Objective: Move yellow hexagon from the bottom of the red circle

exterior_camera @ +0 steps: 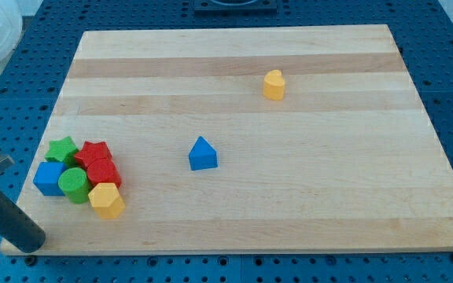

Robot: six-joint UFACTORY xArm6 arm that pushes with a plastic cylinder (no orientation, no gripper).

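Observation:
The yellow hexagon (106, 200) lies near the board's lower left, touching the bottom of the red circle (103, 173). They belong to a tight cluster with a red star (93, 152), a green star (62, 148), a blue cube (49, 178) and a green cylinder (74, 185). My tip (30, 244) is at the board's bottom left corner, to the left of and below the yellow hexagon, apart from every block.
A blue triangular block (203, 153) sits near the board's middle. A yellow heart-shaped block (274, 84) sits at the upper right. The wooden board (289, 204) lies on a blue perforated table.

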